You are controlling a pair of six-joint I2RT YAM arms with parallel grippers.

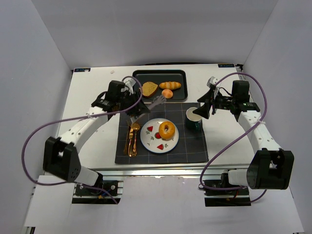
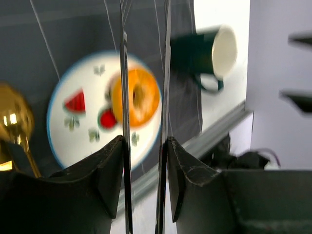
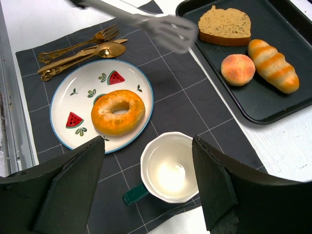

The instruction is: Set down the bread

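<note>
The bagel (image 3: 117,111) is a golden-orange ring with a pale, sugary sheen on top. It lies flat on the watermelon-patterned plate (image 1: 148,141), on the dark placemat (image 1: 195,146) midway along the worktop's near edge. The left gripper (image 2: 145,144) is clamped on a pair of metal tongs (image 1: 157,101), whose tips sit apart from the bagel, toward the black tray (image 1: 141,75) at the far edge. The right gripper (image 1: 202,109) hangs with its jaws spread and empty above the green mug (image 1: 194,118).
</note>
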